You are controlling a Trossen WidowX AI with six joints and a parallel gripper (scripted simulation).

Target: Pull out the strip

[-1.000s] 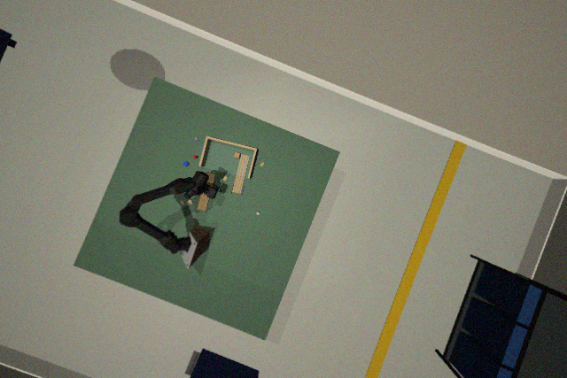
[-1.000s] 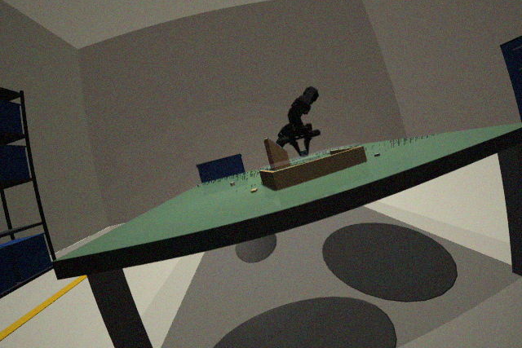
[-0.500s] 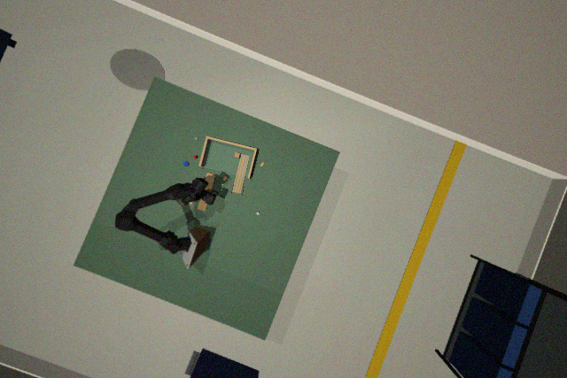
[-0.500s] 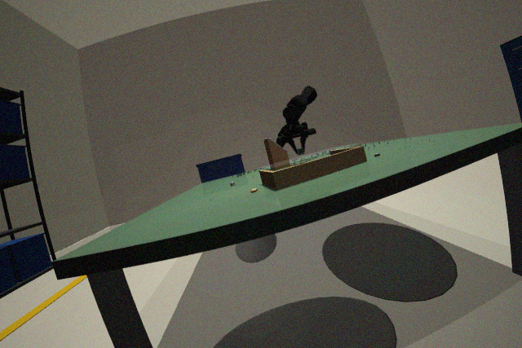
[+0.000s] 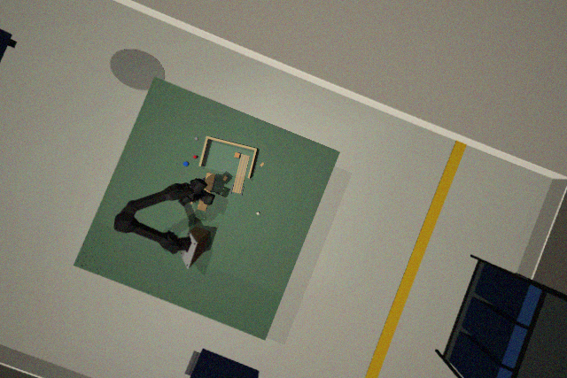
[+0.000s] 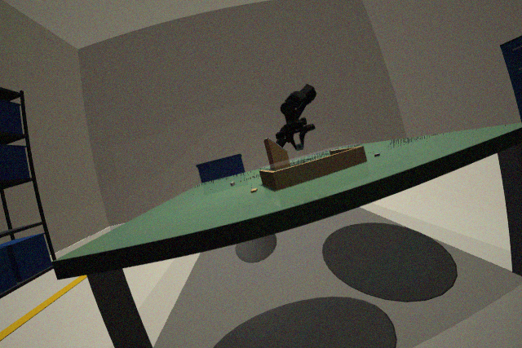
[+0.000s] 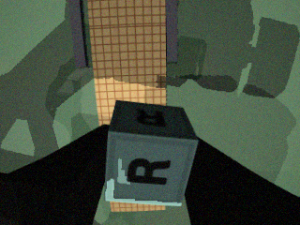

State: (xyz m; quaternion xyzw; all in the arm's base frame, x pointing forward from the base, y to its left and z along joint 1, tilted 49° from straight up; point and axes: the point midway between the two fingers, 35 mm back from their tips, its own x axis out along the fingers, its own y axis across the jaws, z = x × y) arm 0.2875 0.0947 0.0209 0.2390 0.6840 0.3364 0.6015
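My gripper (image 7: 146, 138) (image 6: 299, 144) (image 5: 211, 186) is shut on the grey cube (image 7: 150, 163) (image 6: 299, 147) marked "R". Its dark fingers press on the cube's left and right sides. It holds the cube in the air above the green table (image 5: 137, 158) (image 6: 210, 209). Right under it an orange gridded strip (image 7: 127, 32) (image 5: 203, 204) lies flat on the table, outside the open end of the wooden frame (image 5: 229, 142) (image 6: 311, 169). In the overhead view the arm hides the cube.
A second pale strip (image 5: 240, 171) lies inside the frame along its right wall, with a small orange cube (image 5: 236, 154) at its far end. A blue ball (image 5: 185, 164), a red ball (image 5: 195, 156) and a white ball (image 5: 258, 212) lie about. A brown wedge (image 5: 198, 245) (image 6: 275, 152) stands by the arm's base.
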